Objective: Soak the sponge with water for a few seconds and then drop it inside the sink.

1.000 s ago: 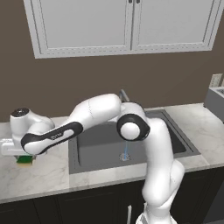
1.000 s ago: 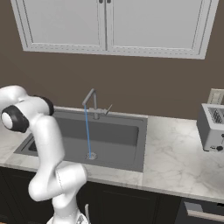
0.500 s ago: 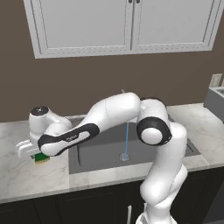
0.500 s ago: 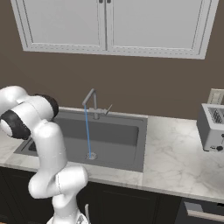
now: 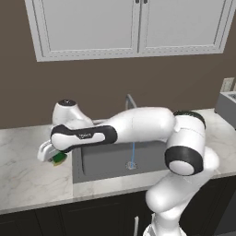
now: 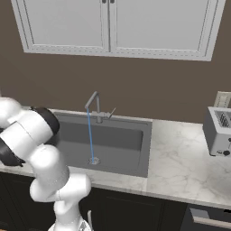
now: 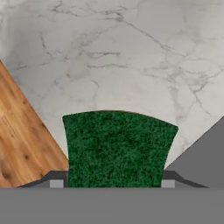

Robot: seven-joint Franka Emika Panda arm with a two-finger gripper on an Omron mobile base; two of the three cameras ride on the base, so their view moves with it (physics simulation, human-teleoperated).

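While my fingers (image 7: 114, 183) clamp the sponge (image 7: 117, 148) by its two sides, low and centre in the hand view above the marble surface (image 7: 131, 57), it looks light, soft, likely squashable.

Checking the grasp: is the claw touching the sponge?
Touching. The hand view shows the sponge wedged between both fingertips of the claw.

Sponge (image 7: 117, 148) dark green on top, yellow underneath. Tabletop (image 7: 131, 57) white marble with grey veins; sink (image 6: 122, 144) dark grey. Water (image 6: 90, 135) light blue.
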